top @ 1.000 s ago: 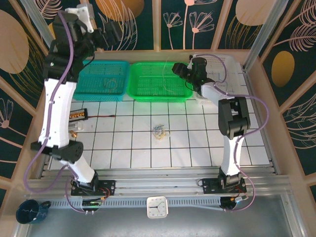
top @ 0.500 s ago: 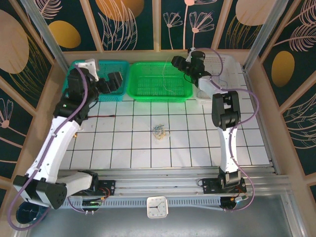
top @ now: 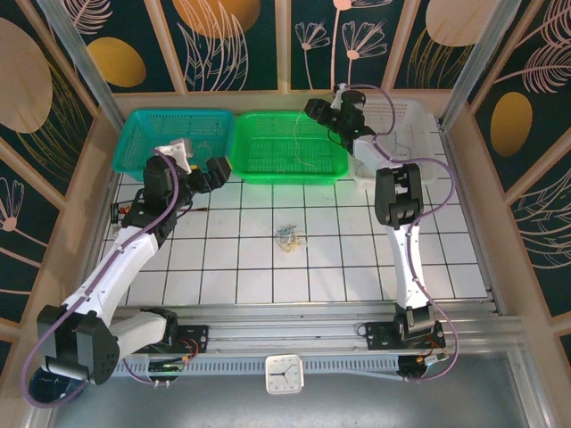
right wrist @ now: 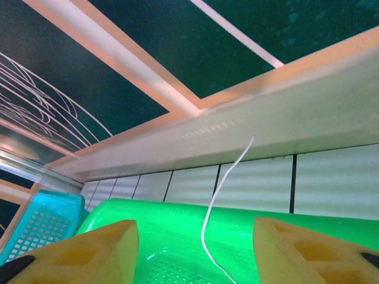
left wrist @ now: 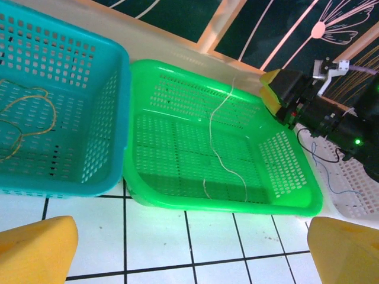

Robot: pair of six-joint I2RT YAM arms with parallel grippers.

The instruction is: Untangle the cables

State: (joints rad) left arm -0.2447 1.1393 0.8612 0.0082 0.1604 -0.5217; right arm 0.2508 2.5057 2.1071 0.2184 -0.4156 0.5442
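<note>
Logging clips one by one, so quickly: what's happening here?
The right gripper, open, hovers over the green basket, where a pale cable lies. The left gripper, open, hangs near the teal basket. A tangled clump of cables sits untouched on the table.

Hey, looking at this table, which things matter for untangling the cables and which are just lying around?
For the job:
- tangled clump of wires on the table
- white wire in the green basket
- yellowish wire in the teal basket

Just lying about:
- clock at the near edge
- patterned wall panels
</note>
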